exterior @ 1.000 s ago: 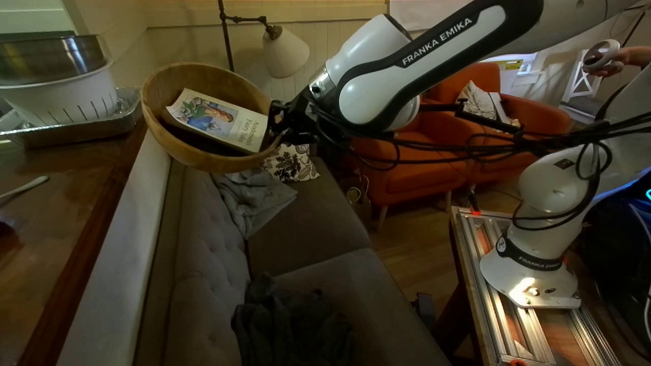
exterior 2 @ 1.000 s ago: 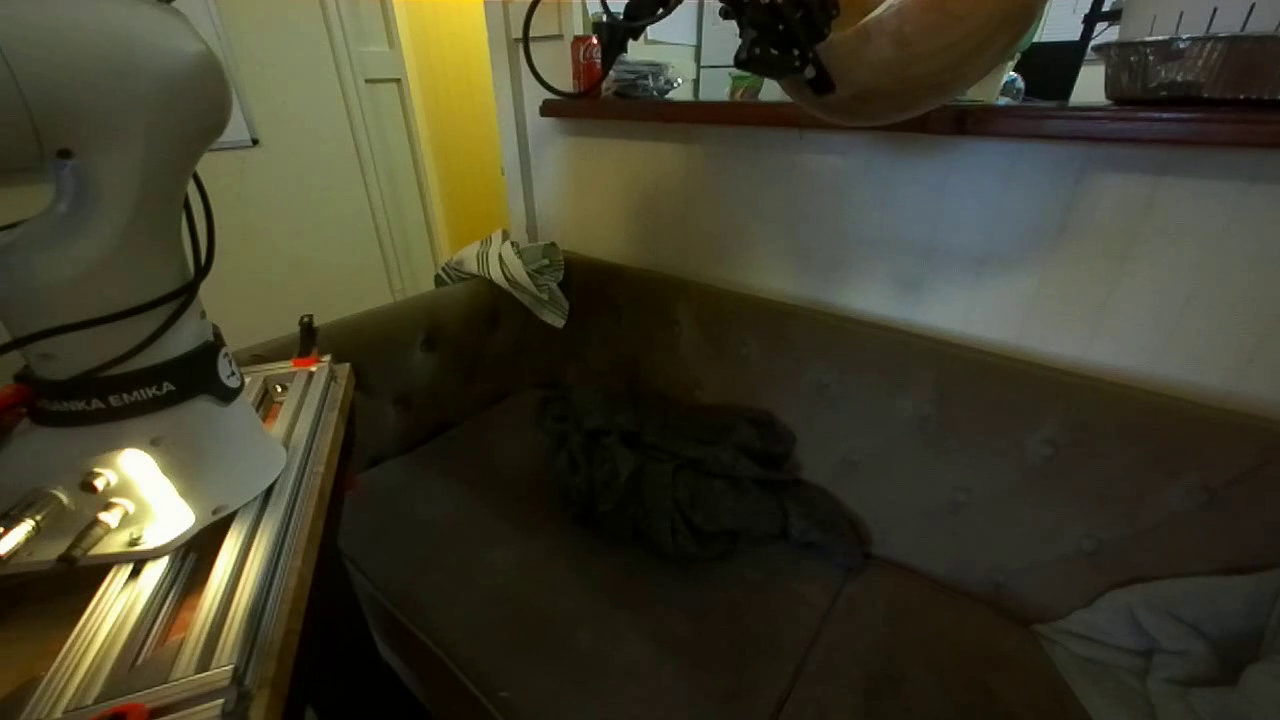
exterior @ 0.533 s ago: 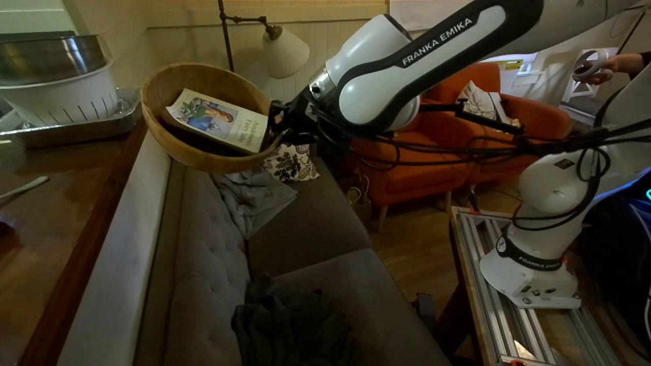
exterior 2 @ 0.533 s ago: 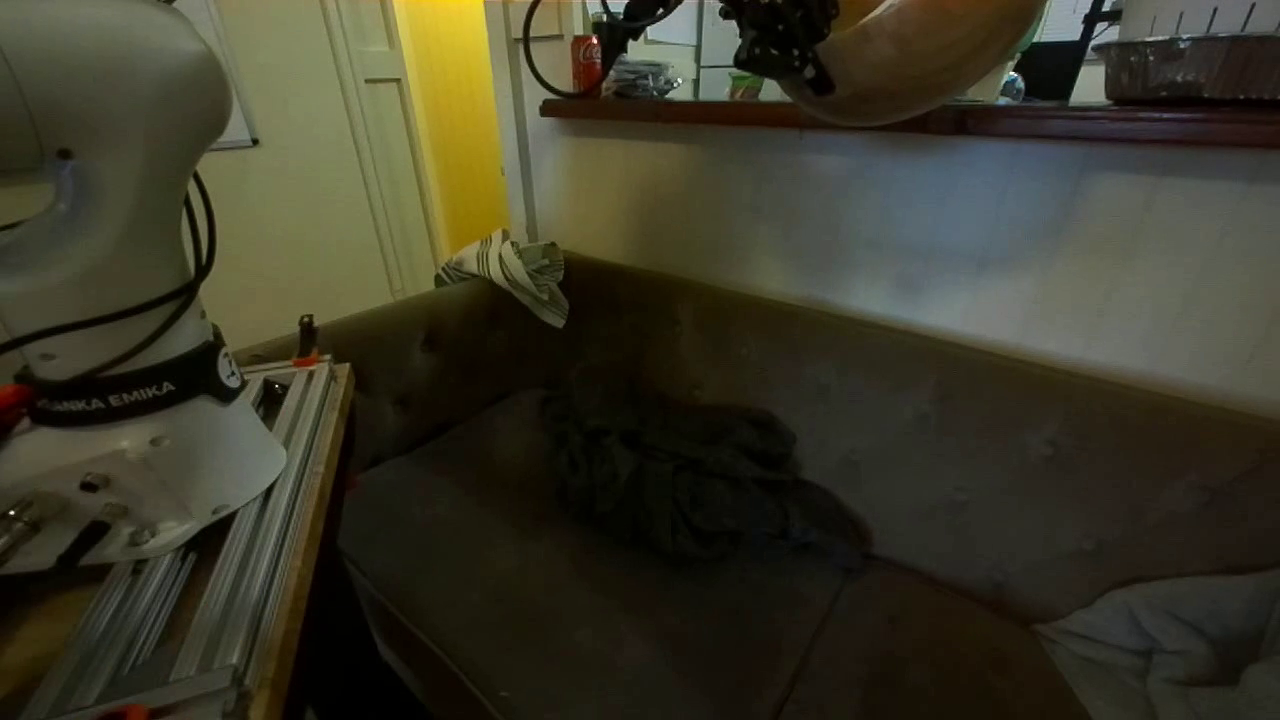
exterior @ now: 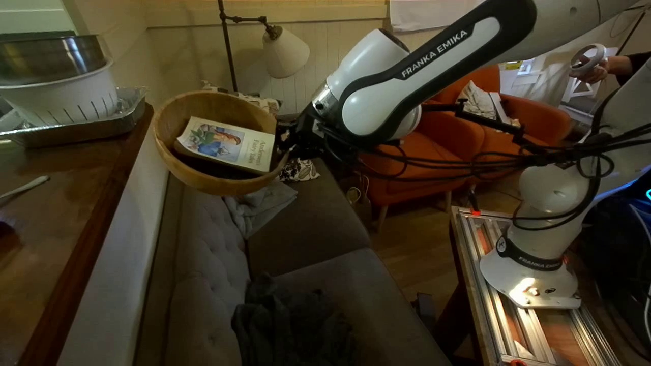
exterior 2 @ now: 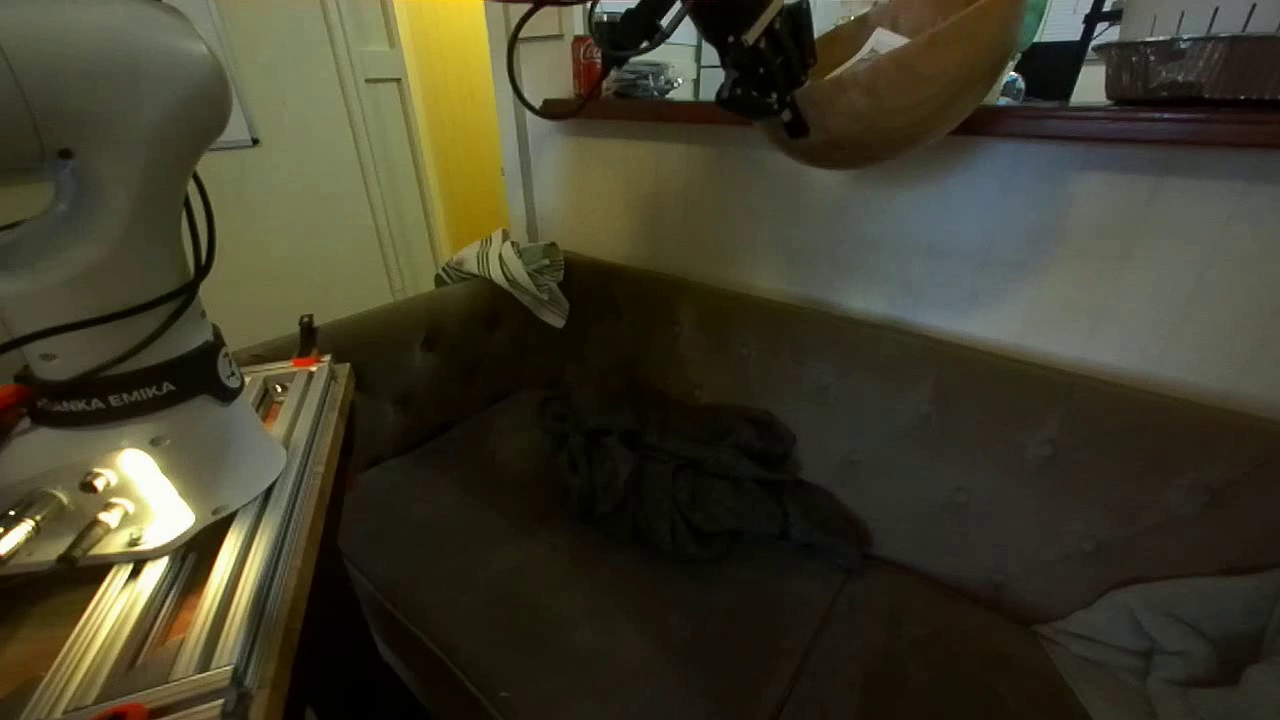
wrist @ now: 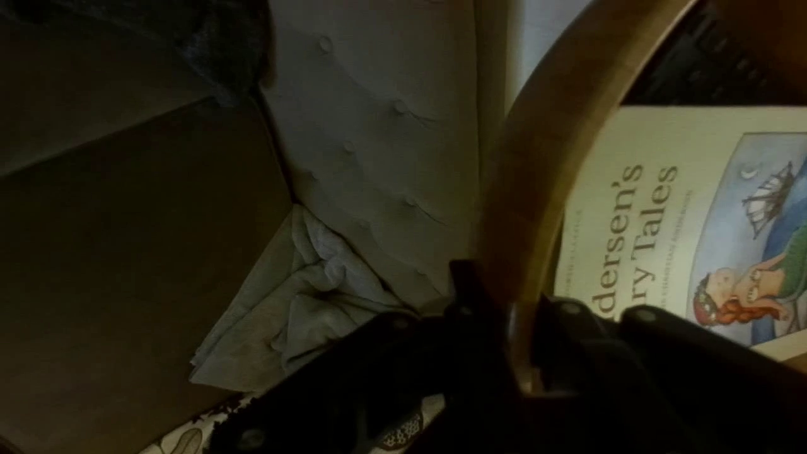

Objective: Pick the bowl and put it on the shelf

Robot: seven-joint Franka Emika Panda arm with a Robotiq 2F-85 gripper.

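The wide tan-brown wooden bowl is in the air above the sofa, tilted, with a book lying in it. It also shows in an exterior view and in the wrist view. My gripper is shut on the bowl's rim, one finger inside and one outside, as the wrist view shows. The shelf is the dark-brown ledge beside the bowl. In an exterior view the bowl overlaps the ledge's front edge, and its underside appears lower than that edge.
On the shelf stand a foil tray, a white ribbed container with a metal pan, and a spoon. A red can stands farther along. The grey sofa lies below. A lamp stands behind.
Over the last half second, my gripper and the bowl with the book have moved down and slightly away from the shelf. Before that they were still. The grip on the rim is unchanged.
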